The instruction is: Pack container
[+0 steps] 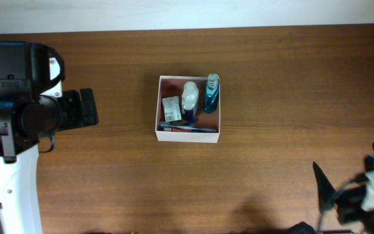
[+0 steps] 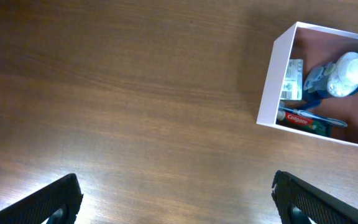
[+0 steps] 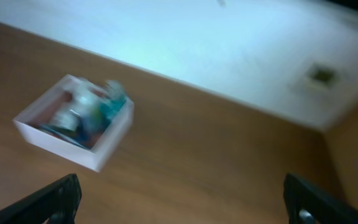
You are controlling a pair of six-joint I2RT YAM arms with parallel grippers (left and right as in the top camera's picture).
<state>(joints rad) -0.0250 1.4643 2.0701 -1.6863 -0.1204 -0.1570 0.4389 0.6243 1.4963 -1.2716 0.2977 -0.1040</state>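
The container [image 1: 217,123] is a square white-walled box with a reddish-brown inside, at the table's middle. It holds a green-and-white soap box [image 1: 171,106], a white bottle [image 1: 189,97], a blue bottle [image 1: 211,95] and a toothpaste tube [image 1: 187,129]. The container also shows in the left wrist view [image 2: 271,84] and, blurred, in the right wrist view [image 3: 101,146]. My left gripper [image 2: 176,199] is open and empty, well to the left of the container. My right gripper [image 3: 182,199] is open and empty at the front right of the table.
The left arm [image 1: 31,110] sits at the table's left edge and the right arm [image 1: 362,195] at the front right corner. A pale wall [image 3: 229,43] runs behind the table's far edge.
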